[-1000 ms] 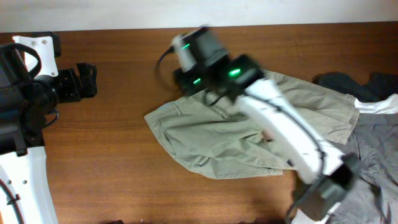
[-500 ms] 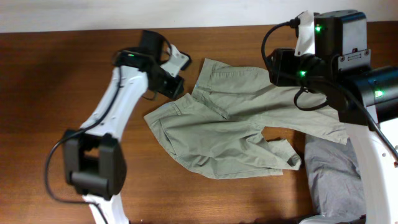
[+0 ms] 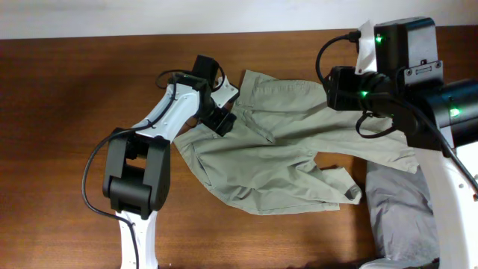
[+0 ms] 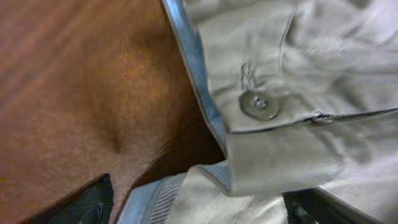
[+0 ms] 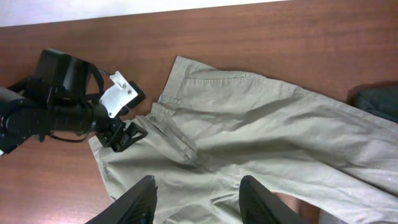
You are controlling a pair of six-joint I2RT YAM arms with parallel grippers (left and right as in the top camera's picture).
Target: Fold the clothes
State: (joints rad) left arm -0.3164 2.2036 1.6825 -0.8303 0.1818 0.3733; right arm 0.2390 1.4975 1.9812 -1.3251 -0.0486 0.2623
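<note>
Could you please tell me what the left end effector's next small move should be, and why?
Probably lower slightly and close on the waistband. The left end effector is open over the shorts' waistband beside the button, gripping nothing yet, while the right end effector hangs open above, also empty.

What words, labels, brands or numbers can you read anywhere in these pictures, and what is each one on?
No text can be read in any view.
Button on the shorts: any marking is too blurred to read.
White bracket beside the waistband: no print visible.
</note>
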